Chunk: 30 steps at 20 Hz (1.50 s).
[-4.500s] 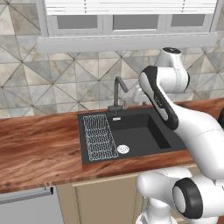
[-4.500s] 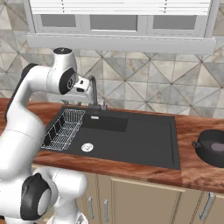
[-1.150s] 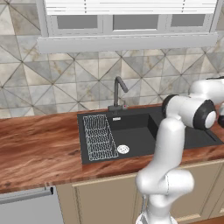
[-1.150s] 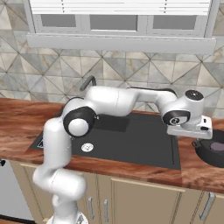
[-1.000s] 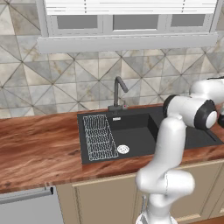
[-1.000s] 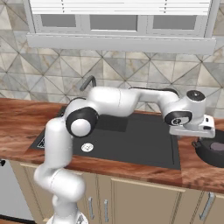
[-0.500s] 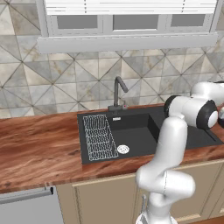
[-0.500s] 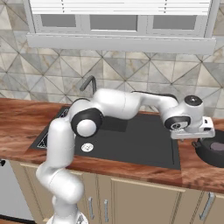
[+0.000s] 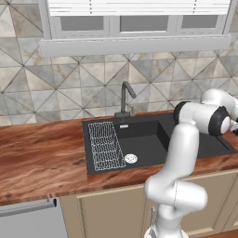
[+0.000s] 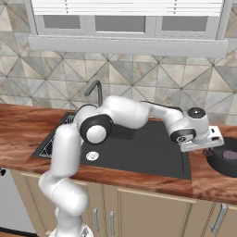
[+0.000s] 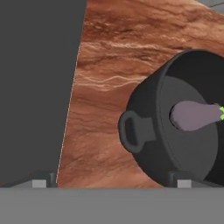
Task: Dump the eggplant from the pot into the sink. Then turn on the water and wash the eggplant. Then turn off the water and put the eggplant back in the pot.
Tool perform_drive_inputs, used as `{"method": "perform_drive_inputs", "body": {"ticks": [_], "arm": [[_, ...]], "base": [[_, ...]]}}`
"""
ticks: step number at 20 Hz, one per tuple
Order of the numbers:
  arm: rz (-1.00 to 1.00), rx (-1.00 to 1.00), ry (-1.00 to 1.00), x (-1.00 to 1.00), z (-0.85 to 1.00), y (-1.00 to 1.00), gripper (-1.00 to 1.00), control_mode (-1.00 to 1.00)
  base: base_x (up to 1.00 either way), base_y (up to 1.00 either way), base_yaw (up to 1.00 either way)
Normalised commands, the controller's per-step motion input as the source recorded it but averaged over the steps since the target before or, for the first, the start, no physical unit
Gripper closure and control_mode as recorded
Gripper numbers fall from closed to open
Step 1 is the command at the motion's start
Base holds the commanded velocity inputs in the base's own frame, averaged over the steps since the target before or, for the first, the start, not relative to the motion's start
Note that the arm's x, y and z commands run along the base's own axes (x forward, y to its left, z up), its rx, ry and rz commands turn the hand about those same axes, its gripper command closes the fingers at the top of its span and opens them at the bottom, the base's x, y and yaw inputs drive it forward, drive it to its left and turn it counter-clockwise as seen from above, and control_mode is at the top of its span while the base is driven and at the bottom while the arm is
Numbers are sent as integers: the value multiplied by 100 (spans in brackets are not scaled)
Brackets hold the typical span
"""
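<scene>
The black pot [image 11: 183,127] stands on the wooden counter just right of the sink [image 10: 152,148], also at the right edge in the right base view as the pot [image 10: 226,159]. The purple eggplant [image 11: 192,116] lies inside it, green tip to the right. My gripper [image 11: 111,183] is open and hovers close beside the pot's near side handle [image 11: 133,131], with nothing between its fingers. In the right base view the gripper [image 10: 209,149] sits at the pot's left rim, the arm stretched across the basin. Water is out of view.
The dark faucet [image 9: 125,97] rises behind the basin. A white wire rack [image 9: 104,144] and the white drain [image 9: 131,158] lie on the sink's left side. Wooden counter [image 9: 42,153] runs to the left, tiled wall and window behind.
The hand has sunk a little lower toward the pot at the sink's right end. The jaws stayed open, and the pot has not moved.
</scene>
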Motion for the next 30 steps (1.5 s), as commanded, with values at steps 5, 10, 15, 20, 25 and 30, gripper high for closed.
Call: {"method": "perform_drive_inputs", "body": {"ticks": [5, 10, 15, 20, 25, 30], "arm": [[4, -4, 0, 10, -18, -31, -100, -100], [2, -3, 0, 14, -13, -37, -100, -100], [5, 0, 0, 15, -19, -27, -100, -100], [8, 0, 4, 18, -23, -16, -100, -100], [10, 1, 13, 7, -32, -1, -100, -100], [11, 1, 19, 0, -35, 6, 100, -100]], "base": [[0, 0, 0], [0, 0, 0], [0, 0, 0], [0, 0, 0], [0, 0, 0], [0, 0, 0]]}}
